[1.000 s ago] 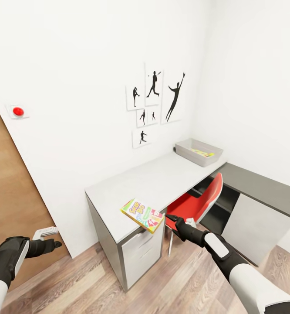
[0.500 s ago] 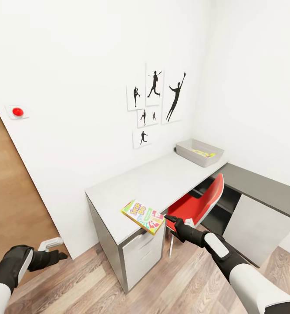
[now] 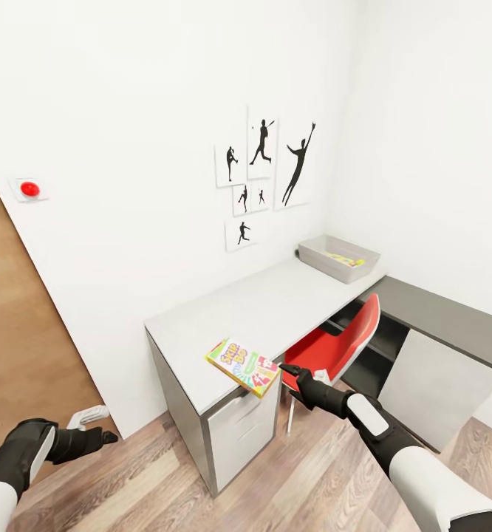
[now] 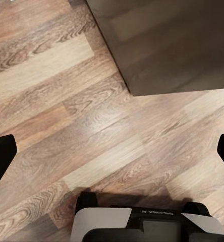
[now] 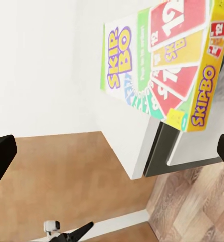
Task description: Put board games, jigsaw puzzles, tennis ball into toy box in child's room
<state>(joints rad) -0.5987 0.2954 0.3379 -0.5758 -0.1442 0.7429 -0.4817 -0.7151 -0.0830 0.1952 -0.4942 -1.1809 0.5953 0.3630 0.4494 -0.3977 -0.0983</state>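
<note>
- Board game (image 3: 244, 365) sits tilted at the near end of the pale counter (image 3: 275, 303), overhanging the front edge just above the drawer unit (image 3: 242, 432).
- Right gripper (image 3: 289, 371) hovers just beside the box's right edge, not touching it; in the right wrist view both finger tips sit at the frame edges, so it is spread wide and empty.
- Left gripper (image 3: 102, 437) hangs low over the wood floor (image 4: 92, 111), spread, holding nothing.
- Toy box (image 3: 338, 258) stands at the far end of the counter by the wall, well apart from the game; something yellow lies inside it.
- Judgement: step in hand is grasping the game. Best to close on the overhanging edge, across the thin sides, then lift before carrying so the box does not drag. The red chair (image 3: 335, 343) is tucked under the counter, so carry the box above the top.
- Writing: cover reads "SKIP-BO" large and "SKIPBO" along the yellow side (image 5: 205, 96); red cards show "12". Smaller print unreadable.
</note>
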